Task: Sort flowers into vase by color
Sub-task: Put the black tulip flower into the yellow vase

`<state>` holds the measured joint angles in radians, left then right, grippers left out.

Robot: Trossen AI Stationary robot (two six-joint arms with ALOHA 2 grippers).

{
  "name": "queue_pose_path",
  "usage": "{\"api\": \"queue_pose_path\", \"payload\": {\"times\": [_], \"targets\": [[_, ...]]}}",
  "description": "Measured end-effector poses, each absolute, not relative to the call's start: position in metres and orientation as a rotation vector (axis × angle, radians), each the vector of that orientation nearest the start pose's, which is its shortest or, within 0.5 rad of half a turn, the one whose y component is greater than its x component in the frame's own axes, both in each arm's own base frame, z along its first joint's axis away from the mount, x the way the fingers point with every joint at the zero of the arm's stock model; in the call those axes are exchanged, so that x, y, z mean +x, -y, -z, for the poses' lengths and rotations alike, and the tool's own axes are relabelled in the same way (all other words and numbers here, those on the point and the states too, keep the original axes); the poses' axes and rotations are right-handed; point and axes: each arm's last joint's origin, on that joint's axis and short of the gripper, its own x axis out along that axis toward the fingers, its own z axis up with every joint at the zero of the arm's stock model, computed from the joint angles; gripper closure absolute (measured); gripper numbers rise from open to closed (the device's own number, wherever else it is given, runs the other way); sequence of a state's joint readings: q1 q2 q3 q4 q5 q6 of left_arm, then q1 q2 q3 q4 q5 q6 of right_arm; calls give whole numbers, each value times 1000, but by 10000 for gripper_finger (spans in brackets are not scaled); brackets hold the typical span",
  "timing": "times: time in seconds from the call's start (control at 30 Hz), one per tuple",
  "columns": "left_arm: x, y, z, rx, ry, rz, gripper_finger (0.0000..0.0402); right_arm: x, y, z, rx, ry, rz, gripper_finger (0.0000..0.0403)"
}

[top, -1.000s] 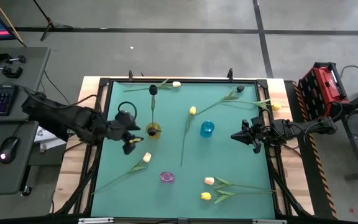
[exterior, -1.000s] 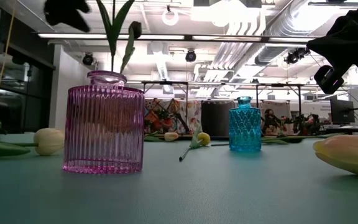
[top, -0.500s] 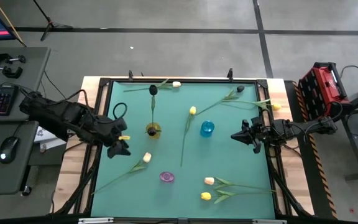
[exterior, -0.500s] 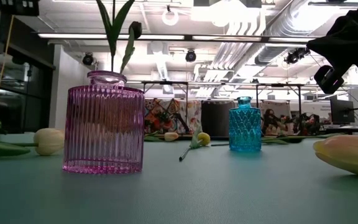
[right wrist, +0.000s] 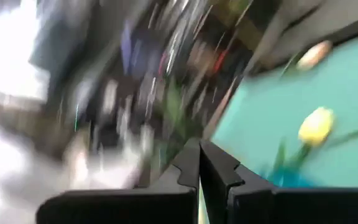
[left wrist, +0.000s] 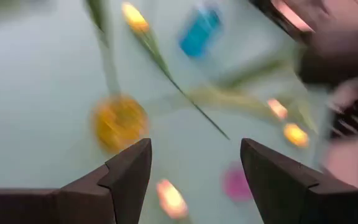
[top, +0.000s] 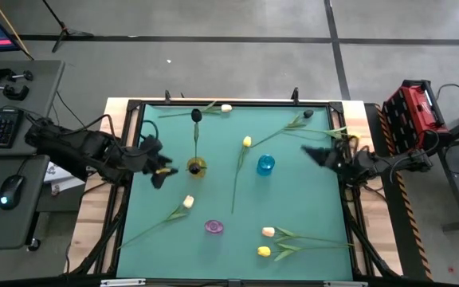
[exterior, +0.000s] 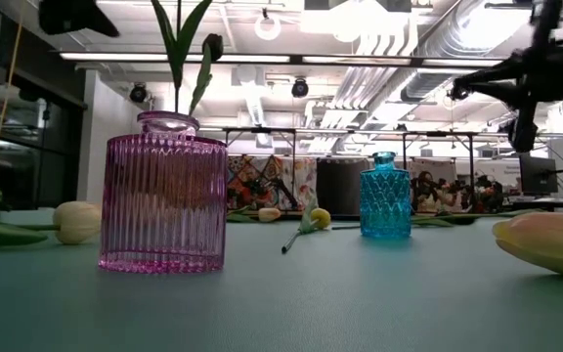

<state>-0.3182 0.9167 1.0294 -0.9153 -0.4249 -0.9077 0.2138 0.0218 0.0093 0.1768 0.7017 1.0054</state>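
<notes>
Here flowers (top: 237, 171) lie beyond left pincer (top: 166, 163).

Two flowers are standing in the yellow vase (top: 197, 167), another vase (top: 266, 165) sitting right beside it, loose flowers (top: 293, 239) lying all around.

My two dark fingers (left wrist: 129, 180) are wide apart above a blurry yellow vase (left wrist: 120, 122) and blue vase (left wrist: 199, 32).

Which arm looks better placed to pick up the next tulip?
Probably the left. Its gripper hangs open near the yellow vase, with a cream tulip lying loose just below it in the high view. The right gripper is shut, at the mat's right edge.
</notes>
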Motion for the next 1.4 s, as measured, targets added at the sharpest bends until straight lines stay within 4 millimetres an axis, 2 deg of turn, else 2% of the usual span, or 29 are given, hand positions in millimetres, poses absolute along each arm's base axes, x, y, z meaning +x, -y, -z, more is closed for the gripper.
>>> {"api": "queue_pose_path", "payload": {"times": [0.1, 0.27, 0.4, 0.53, 0.67, 0.73, 0.8, 0.93, 1.07, 1.23, 1.4], "targets": [[160, 29, -332, -421, -579, -550, 167, 91, 2, -190, 1137, 547, 449, 402], [165, 1, -331, -230, -611, -684, 167, 101, 6, -212, 1061, 669, 430, 402], [164, -28, -331, -177, -676, -744, 167, 125, 15, -249, 939, 689, 546, 402], [158, -54, -330, -164, -749, -718, 167, 165, 37, -277, 800, 498, 714, 402], [152, -74, -330, -204, -755, -688, 167, 187, 77, -285, 879, 144, 917, 391], [150, -81, -331, -225, -747, -667, 167, 190, 96, -279, 952, -79, 1027, 370], [148, -87, -332, -232, -735, -653, 167, 190, 112, -271, 1043, -229, 1138, 339], [145, -93, -332, -267, -717, -643, 167, 192, 140, -258, 1220, -329, 1301, 267], [144, -94, -332, -286, -713, -618, 167, 200, 168, -236, 1350, -396, 1346, 216], [145, -94, -332, -288, -710, -613, 167, 205, 196, -203, 1419, -512, 1454, 204], [145, -94, -332, -294, -708, -616, 167, 207, 209, -179, 1520, -535, 1525, 216]]}}
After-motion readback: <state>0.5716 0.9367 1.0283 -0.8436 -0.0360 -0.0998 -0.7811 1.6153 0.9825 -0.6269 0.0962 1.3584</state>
